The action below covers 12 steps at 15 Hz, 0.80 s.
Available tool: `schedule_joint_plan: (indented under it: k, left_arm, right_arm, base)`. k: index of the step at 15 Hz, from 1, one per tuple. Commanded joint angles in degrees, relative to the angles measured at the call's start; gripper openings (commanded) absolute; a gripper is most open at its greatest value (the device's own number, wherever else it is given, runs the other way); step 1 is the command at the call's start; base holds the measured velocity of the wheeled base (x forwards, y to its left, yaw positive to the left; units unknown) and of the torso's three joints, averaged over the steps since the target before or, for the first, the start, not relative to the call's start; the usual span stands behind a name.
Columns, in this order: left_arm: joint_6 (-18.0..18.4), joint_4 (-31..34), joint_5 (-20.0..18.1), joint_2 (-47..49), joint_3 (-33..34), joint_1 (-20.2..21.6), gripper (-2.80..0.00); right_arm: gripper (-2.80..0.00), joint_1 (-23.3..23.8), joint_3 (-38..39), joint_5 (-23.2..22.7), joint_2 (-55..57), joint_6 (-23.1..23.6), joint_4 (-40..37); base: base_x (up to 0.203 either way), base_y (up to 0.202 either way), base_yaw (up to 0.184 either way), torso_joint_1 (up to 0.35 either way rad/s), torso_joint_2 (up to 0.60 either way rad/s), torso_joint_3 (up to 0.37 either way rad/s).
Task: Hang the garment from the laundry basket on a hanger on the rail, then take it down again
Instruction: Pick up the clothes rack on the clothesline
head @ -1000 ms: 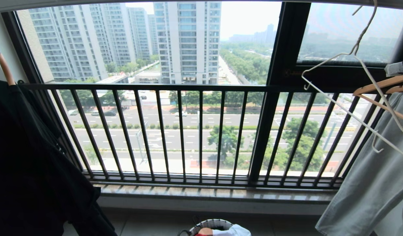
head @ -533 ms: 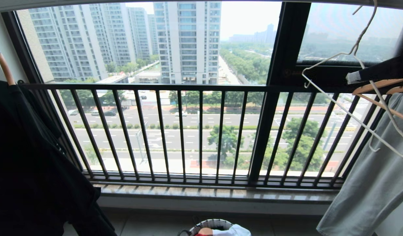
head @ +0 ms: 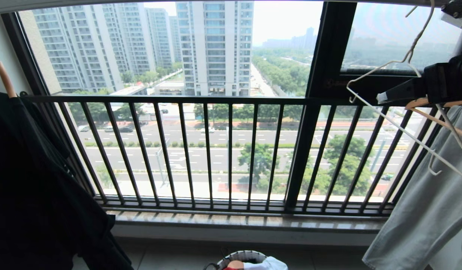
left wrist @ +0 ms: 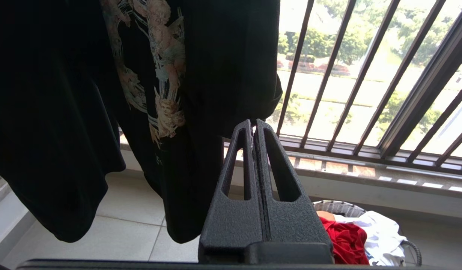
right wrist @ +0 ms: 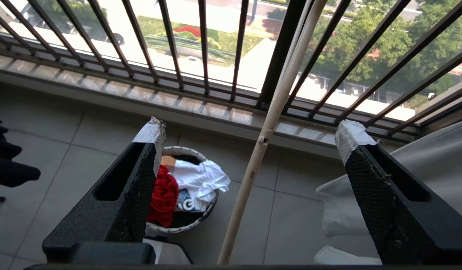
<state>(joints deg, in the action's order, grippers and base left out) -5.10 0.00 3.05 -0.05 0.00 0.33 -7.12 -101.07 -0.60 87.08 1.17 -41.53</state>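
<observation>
1. Plainly the step in hand is the fetching of the thin off-white wire hanger [head: 396, 125]; the red short-sleeved T-shirt [right wrist: 163, 198] lies in the small round laundry basket with the patterned rim [right wrist: 212, 204] on the tiled floor, beside a white shirt with a dark print [right wrist: 199, 183], so nothing is hung yet.
2. Up at the right edge of the head view the right pincer [right wrist: 249, 137] stands with its taped fingers [right wrist: 150, 133] wide apart and one long bar of the hanger running between them — touching neither, as far as I can judge.
3. Next, I judge, it must close squarely on that thin wire; a slim bar may slip or swing if caught off-centre.
4. Low by a hanging black T-shirt with a pale print [left wrist: 103, 93], the left pincer [left wrist: 255, 129] is idle, its fingers pressed together on nothing.
5. Only the head view shows the hanger's twisted neck and a wooden hanger [head: 441, 103]; only the wrist views show the basket's contents — the head view cuts them off at its lower edge.
</observation>
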Motion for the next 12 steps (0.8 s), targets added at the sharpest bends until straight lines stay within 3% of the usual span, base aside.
schedule_joint_plan:
  k: [1, 11, 12]
  left_arm:
    - [-0.09, 0.0, 0.03, 0.05, 0.0, 0.02, -2.8]
    - [-0.09, 0.0, 0.03, 0.05, 0.0, 0.02, -2.8]
    - [-0.09, 0.0, 0.03, 0.05, 0.0, 0.02, -2.8]
  right_arm:
    - [0.0, 0.64, 0.09, 0.01, 0.82, 0.15, -0.3]
    - [0.0, 1.32, 0.45, 2.79, 2.48, 0.33, -0.3]
    - [-2.8, 1.32, 0.53, 2.8, 2.48, 0.34, -0.3]
  base:
    - [0.0, 0.0, 0.0, 0.0, 0.0, 0.0]
    - [0.0, 0.0, 0.0, 0.0, 0.0, 0.0]
    - [0.0, 0.0, 0.0, 0.0, 0.0, 0.0]
